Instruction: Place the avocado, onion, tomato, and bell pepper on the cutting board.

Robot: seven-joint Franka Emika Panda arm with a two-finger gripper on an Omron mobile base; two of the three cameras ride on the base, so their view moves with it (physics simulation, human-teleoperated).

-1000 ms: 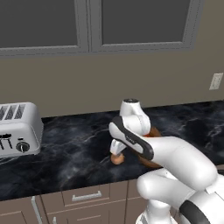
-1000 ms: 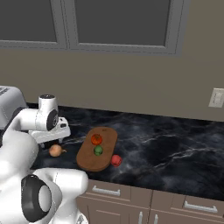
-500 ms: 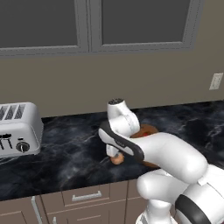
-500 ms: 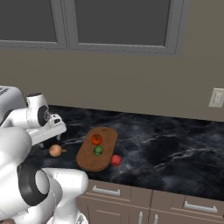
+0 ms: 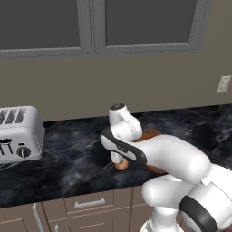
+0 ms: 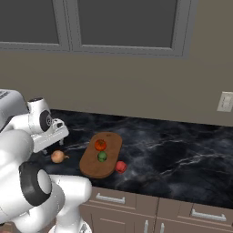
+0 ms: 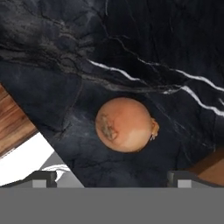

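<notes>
Hovering over onion (image 7: 126,124), jaws wide open, nothing held. Onion (image 6: 58,156) on counter (image 6: 182,159) near front edge, just beside cutting board (image 6: 88,161) left end. Step: onion pickup. Next: descend straight, straddle, close.

The arm bends low and forward, its claw (image 7: 112,177) spread wide, pointing downward.

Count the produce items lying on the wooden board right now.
2: an orange-red round one toward the brown oval cutting board's far end, a small dark-green one mid-board. None looks hidden.
</notes>
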